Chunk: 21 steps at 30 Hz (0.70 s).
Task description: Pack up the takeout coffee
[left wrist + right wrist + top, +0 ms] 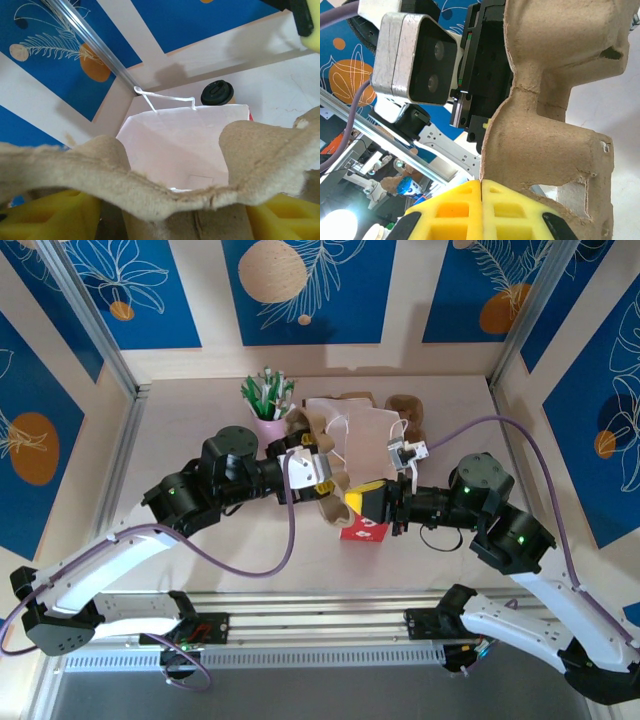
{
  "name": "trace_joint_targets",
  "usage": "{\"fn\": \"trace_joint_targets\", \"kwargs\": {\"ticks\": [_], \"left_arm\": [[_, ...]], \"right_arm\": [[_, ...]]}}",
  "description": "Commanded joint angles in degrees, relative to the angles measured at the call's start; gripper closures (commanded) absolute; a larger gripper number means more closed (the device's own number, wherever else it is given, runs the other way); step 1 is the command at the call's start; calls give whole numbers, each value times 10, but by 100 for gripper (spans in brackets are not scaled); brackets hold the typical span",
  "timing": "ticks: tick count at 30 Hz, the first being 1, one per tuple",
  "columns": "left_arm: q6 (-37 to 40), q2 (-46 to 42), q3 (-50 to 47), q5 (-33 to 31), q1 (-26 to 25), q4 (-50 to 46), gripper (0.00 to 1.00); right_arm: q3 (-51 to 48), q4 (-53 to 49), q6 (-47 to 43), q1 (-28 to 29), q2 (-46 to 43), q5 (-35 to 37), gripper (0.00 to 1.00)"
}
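Observation:
The takeout coffee (217, 93), a brown cup with a black lid, stands behind the open white paper bag (180, 145) in the left wrist view. A brown moulded-pulp cup carrier (335, 490) hangs between both grippers, in front of the bag (365, 435). My right gripper (481, 200) is shut, its yellow fingers pinching the carrier's (545, 130) thin edge; from above it (362, 502) sits right of the carrier. My left gripper (172, 215) straddles a carrier pocket (185, 222), with a dark gap showing beside its left finger (50, 217). From above, the left gripper (322, 478) is at the carrier's left side.
A pink cup of green-and-white sticks (268, 405) stands at the back, left of the bag. Brown rounded shapes (405, 405) lie behind the bag. The bag's red printed side shows under the right gripper. Wall panels and metal posts (100, 330) close in the table.

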Motion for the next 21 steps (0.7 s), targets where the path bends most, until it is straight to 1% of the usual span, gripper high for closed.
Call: {"fn": "trace_joint_targets", "kwargs": {"ticks": [1,8,17,19,21], "left_arm": [[-5,-5,14,-11,-4,9,35],[-10,-6,9,-17,-4,23,36],[-11,-7,7,-24,-4,30,42],[-10,-7,7,-25,-4,27,45],[-9,-8,7,-27,-5,27,46]], "right_arm": [[12,8,-16,8,-5,11,100],[5,17,-12,14,-13,26,100],[1,20,-8,17,-15,32,100],[2,19,-8,17,-15,33,97],[2,21,-9,17,-16,31,97]]}}
